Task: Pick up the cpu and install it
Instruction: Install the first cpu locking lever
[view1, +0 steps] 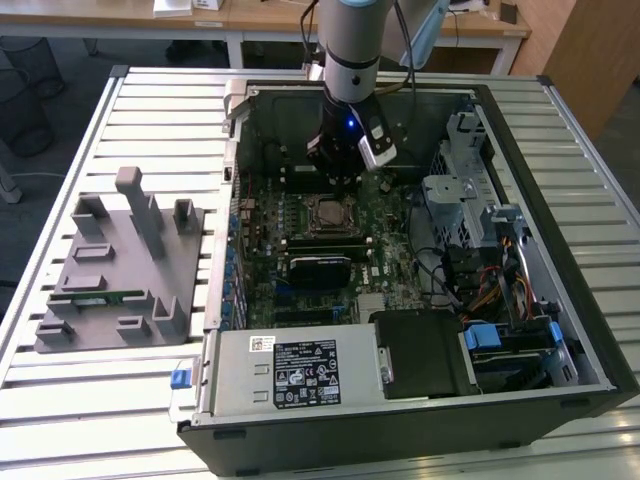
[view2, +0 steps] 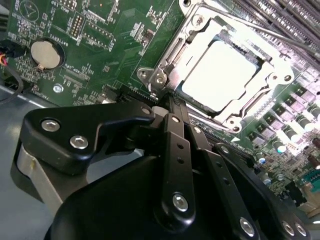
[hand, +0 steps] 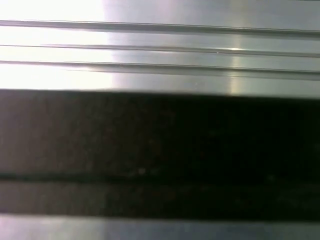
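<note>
Inside the open computer case (view1: 560, 300):
Cpu (view2: 225, 75): lying flat in the metal-framed motherboard socket (view2: 165, 65), shining under bright light.
Gripper (view2: 167, 107): hanging just above the socket's edge, beside the cpu, fingers pressing together and gripping nothing.
Arm (view1: 350, 50): reaching down over the green motherboard (view1: 390, 250).

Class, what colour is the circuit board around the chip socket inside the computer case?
Green, clearest in the second wrist view: the circuit board.

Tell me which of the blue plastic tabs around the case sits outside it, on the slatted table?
The blue tab at the case's front corner on the exterior view's left, beside the labelled power supply. The other blue tabs are inside, by the drive bay.
</note>
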